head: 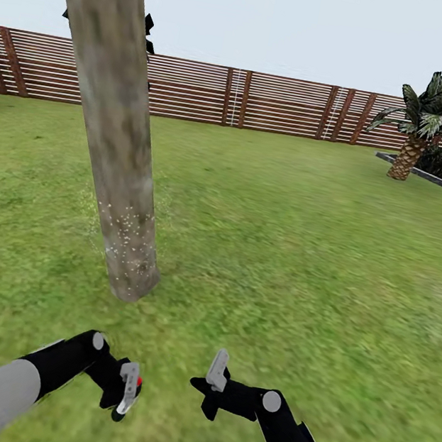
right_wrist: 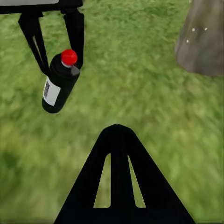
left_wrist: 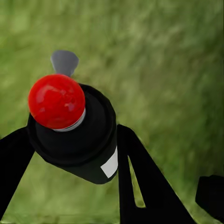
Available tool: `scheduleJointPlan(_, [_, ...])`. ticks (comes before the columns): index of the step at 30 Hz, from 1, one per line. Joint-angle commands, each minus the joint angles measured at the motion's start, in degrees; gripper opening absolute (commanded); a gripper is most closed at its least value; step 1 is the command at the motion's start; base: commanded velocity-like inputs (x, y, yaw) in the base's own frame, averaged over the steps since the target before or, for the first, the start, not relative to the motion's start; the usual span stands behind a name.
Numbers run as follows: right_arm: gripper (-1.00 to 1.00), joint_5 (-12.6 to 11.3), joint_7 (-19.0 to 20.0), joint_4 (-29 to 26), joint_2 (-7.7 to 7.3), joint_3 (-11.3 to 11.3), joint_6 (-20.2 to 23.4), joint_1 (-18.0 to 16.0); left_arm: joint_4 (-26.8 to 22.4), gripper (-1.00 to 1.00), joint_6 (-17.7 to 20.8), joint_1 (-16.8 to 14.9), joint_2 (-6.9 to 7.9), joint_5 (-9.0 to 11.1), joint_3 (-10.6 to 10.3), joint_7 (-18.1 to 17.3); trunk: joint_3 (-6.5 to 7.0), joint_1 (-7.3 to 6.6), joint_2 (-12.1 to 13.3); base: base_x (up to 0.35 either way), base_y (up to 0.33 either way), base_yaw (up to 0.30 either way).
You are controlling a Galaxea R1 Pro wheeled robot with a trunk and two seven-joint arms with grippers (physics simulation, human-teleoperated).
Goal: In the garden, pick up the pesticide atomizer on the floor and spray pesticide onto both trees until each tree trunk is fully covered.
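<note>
- Tree trunk [head: 114,131] stood at the left of the head view, thick, mottled grey-brown, leaning a little; white specks of pesticide [head: 129,231] dotted its lower part near the grass; its base [right_wrist: 203,42] showed speckled in the right wrist view too.
- Left gripper [head: 125,396] hung low over the lawn [head: 281,245], in front of the trunk and apart from it; its two fingers [left_wrist: 140,182] were clamped on the atomizer [left_wrist: 79,135], a black bottle with a red cap and a white label; the right wrist view showed the bottle [right_wrist: 58,86] tilted between those fingers, clear of the grass.
- Right gripper [head: 215,382] hovered just beside the left one, holding nothing; its fingers [right_wrist: 119,182] lay pressed together in a single wedge.
- Wooden fence [head: 283,105] ran across the far edge of the lawn.
- Short palm [head: 428,119] stood far right by a grey kerb [head: 430,177].
</note>
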Motion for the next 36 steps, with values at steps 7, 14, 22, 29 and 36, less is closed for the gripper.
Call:
scheduleJointPlan(7, [1.0, 0.07, -0.44, 0.47, -0.3, -0.26, -0.01, 0.0, 0.15, -1.0, 0.73, 0.01, 3.93, 0.33, 0.45, 1.59, 0.0, 0.0, 0.0, 0.0, 0.0, 0.0])
scheduleJointPlan(14, [1.0, -0.48, -14.46, 11.03, -5.95, -2.68, -0.28, 0.25, 8.77, -1.0, 0.37, 0.07, 3.66, 10.2, 6.84, 20.74, 0.0, 0.0, 0.0, 0.0, 0.0, 0.0])
scheduleJointPlan(22, [1.0, -0.81, -58.6, 35.26, -5.95, -13.27, -19.71, 2.63, 12.47, -1.0, -18.47, 13.55, 3.44, 39.87, 10.62, 58.14, 0.0, 0.0, 0.0, 0.0, 0.0, 0.0])
scheduleJointPlan(29, [1.0, -0.83, -67.97, 36.7, -3.73, -13.36, -25.45, 4.68, 17.7, -1.0, -24.6, 20.37, 2.79, 52.07, 10.56, 62.87, 0.0, 0.0, 0.0, 0.0, 0.0, 0.0])
scheduleJointPlan(36, [1.0, -0.79, -68.04, 39.07, -3.08, -13.36, -25.52, 4.78, 19.55, -1.0, -29.47, 21.74, 1.36, 56.49, 10.63, 63.3, 0.0, 0.0, 0.0, 0.0, 0.0, 0.079])
